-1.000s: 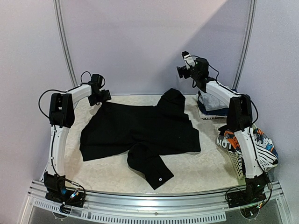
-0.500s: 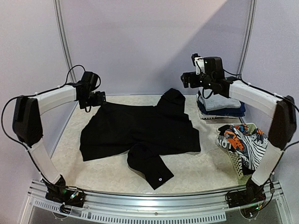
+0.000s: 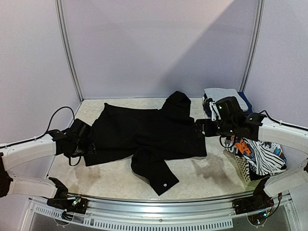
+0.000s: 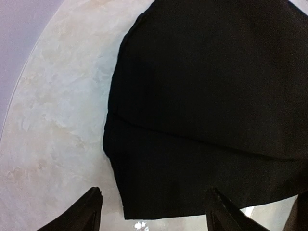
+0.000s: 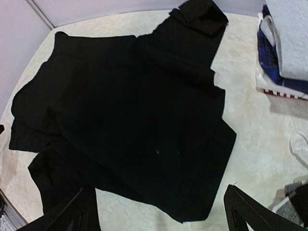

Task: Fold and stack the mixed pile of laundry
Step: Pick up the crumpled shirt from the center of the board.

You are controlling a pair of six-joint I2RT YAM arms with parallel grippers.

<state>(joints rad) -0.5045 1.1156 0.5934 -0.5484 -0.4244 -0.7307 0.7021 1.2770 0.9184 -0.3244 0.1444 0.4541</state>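
Hoodie (image 3: pixel 144 130) lies spread flat mid-bench, hood (image 3: pixel 177 103) toward the far wall, one sleeve (image 3: pixel 154 171) doubled across its near edge. The rest of the laundry sits to the right: a folded stack (image 3: pixel 224 94), grey on navy, at the far corner, and printed and striped pieces (image 3: pixel 262 154) heaped in the basket (image 3: pixel 243 166).

Left jaws are open and hold nothing, their fingertips (image 4: pixel 91 211) either side of the hem's (image 4: pixel 159 192) left corner. Right jaws are spread wide and empty at the hoodie's right edge.

Likely trouble: closing at that corner, the left jaws may pinch only the top layer, or dig into the bench (image 3: pixel 207 168), so the lower layer stays behind and the fold comes out skewed. The doubled sleeve could get trapped inside as a lump. With the stack just beyond the right jaws, a careless swing could knock it.

Only the left wrist view shows the hem band's seam and where the corner lies between the tips; from above, the corner shows just beside the gripper. The right wrist view adds a red-and-white edge (image 5: pixel 279 89) under the navy. Only the top view shows the basket.
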